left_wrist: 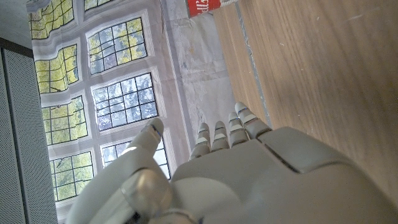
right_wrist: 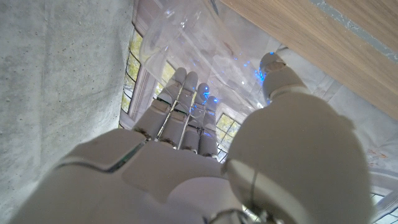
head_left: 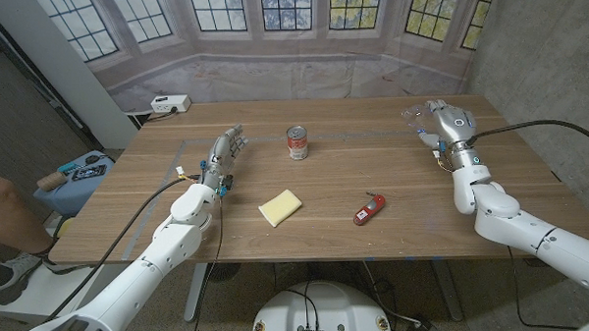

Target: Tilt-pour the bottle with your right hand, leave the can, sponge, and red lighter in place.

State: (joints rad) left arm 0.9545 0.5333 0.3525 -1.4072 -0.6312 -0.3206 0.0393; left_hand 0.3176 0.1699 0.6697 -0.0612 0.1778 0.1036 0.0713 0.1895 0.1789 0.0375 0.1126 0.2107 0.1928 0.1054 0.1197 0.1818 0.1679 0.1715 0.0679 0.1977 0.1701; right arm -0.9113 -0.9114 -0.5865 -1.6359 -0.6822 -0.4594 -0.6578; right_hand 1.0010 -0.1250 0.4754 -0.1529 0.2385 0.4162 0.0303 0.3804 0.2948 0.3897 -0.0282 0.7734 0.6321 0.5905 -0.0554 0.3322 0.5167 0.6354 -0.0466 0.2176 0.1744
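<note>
My right hand holds a clear plastic bottle (head_left: 418, 119) above the far right of the wooden table (head_left: 336, 233); in the right wrist view the bottle (right_wrist: 211, 43) shows blue glints. My right hand (head_left: 450, 126) is around it, fingers (right_wrist: 186, 106) straight and thumb (right_wrist: 280, 78) spread, the bottle in the span between them. A red and white can (head_left: 297, 143) stands upright mid-table, its end in the left wrist view (left_wrist: 204, 5). A yellow sponge (head_left: 280, 206) and a red lighter (head_left: 369, 209) lie nearer the front. My left hand (head_left: 223, 160) is empty, fingers (left_wrist: 227, 130) extended.
A white power strip (head_left: 171, 104) sits beyond the table's far left corner. A blue box (head_left: 79, 178) and a person's leg (head_left: 6, 210) are off the left side. A cable (head_left: 529, 125) trails from my right wrist. A window backdrop hangs behind the table.
</note>
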